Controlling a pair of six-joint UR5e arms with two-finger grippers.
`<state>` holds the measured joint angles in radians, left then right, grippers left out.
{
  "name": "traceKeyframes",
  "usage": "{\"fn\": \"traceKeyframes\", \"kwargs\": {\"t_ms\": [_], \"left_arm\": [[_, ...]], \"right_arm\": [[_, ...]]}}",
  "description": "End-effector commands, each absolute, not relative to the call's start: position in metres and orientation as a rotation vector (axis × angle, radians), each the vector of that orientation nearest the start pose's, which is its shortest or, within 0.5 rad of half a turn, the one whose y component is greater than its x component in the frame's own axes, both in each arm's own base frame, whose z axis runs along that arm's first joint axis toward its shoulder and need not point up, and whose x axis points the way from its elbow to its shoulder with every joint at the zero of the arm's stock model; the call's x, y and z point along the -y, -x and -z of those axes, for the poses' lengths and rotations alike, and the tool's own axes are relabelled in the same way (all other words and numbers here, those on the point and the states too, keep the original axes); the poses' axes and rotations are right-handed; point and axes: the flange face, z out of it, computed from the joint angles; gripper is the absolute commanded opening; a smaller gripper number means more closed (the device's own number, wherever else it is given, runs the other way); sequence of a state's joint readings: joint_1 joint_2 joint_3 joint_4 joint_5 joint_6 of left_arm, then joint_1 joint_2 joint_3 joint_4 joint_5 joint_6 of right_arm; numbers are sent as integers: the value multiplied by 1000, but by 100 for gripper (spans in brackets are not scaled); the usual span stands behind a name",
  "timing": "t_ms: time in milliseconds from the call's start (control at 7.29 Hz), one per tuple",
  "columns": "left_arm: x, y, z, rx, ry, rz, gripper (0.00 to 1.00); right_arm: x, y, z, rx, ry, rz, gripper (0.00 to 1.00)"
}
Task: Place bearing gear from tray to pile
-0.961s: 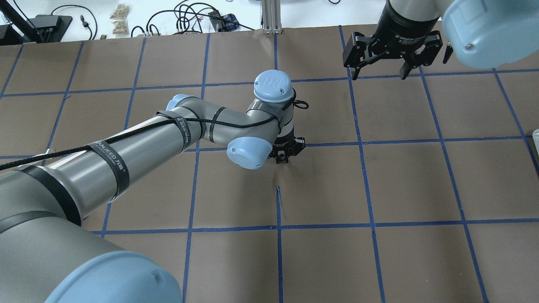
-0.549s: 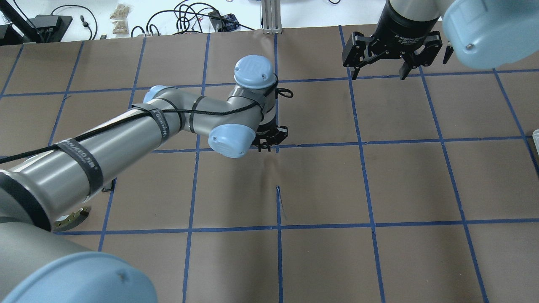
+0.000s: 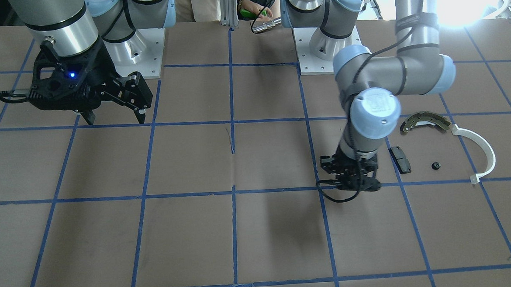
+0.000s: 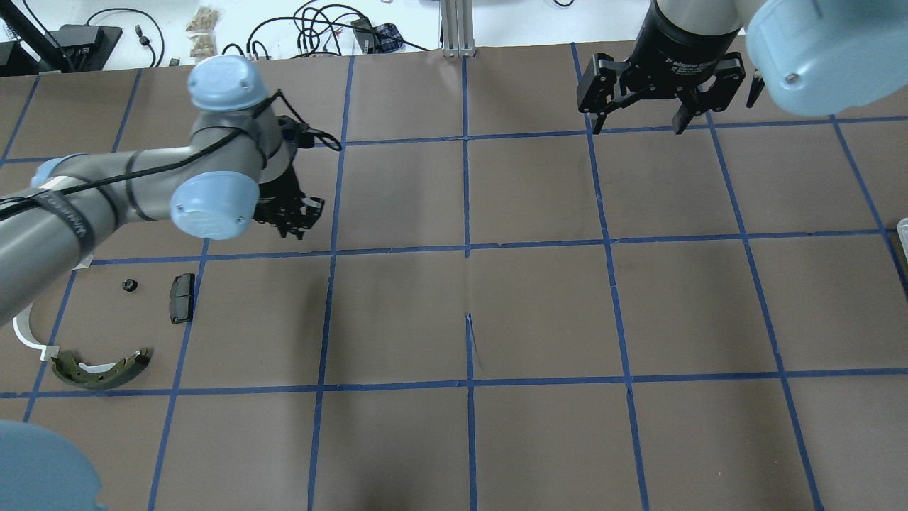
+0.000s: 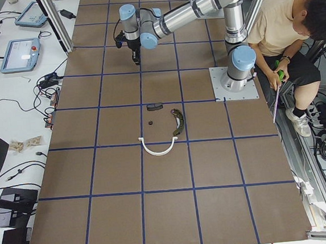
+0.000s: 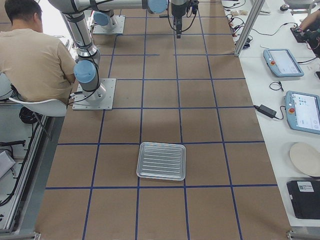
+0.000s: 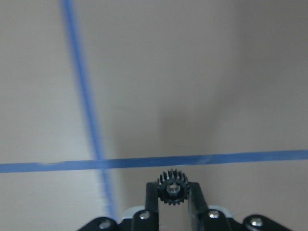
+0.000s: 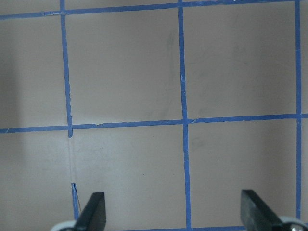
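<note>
My left gripper (image 4: pixel 294 226) is shut on a small black toothed bearing gear (image 7: pixel 173 185) and holds it above the table, a little beyond and to the right of the pile. The pile holds a curved brass-grey shoe (image 4: pixel 99 369), a thin white arc (image 4: pixel 25 330), a flat black pad (image 4: pixel 181 298) and another tiny black round piece (image 4: pixel 128 284). The ridged silver tray (image 6: pixel 161 161) lies at the far right end of the table. My right gripper (image 4: pixel 638 130) is open and empty, high over the back right.
Brown paper with a blue tape grid covers the table (image 4: pixel 539 312). A seated operator (image 5: pixel 291 25) is beside the robot bases. Cables and tablets (image 6: pixel 285 62) lie on the white bench beyond the table's far edge.
My left arm has swung left from the table's middle toward the pile, still shut on the gear. This uncovered the pile parts. The right arm has not moved.
</note>
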<state>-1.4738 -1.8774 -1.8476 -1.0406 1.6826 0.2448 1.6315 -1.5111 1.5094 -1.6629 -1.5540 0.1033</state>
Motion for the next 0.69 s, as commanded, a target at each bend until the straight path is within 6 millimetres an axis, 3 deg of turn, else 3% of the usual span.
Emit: {"fn": "traceKeyframes", "kwargs": {"t_ms": [0, 137, 275, 549], "left_arm": [[532, -84, -229, -3059, -282, -95, 0], [529, -137, -214, -3056, -288, -53, 0], [531, -160, -211, -3028, -323, -9, 0], [529, -169, -197, -3041, -316, -28, 0]], "right_arm": [[517, -167, -498, -3113, -66, 143, 100], [517, -167, -498, -3113, -63, 143, 100], [517, -167, -497, -3113, -66, 141, 100], [516, -167, -498, -3111, -65, 145, 100]]}}
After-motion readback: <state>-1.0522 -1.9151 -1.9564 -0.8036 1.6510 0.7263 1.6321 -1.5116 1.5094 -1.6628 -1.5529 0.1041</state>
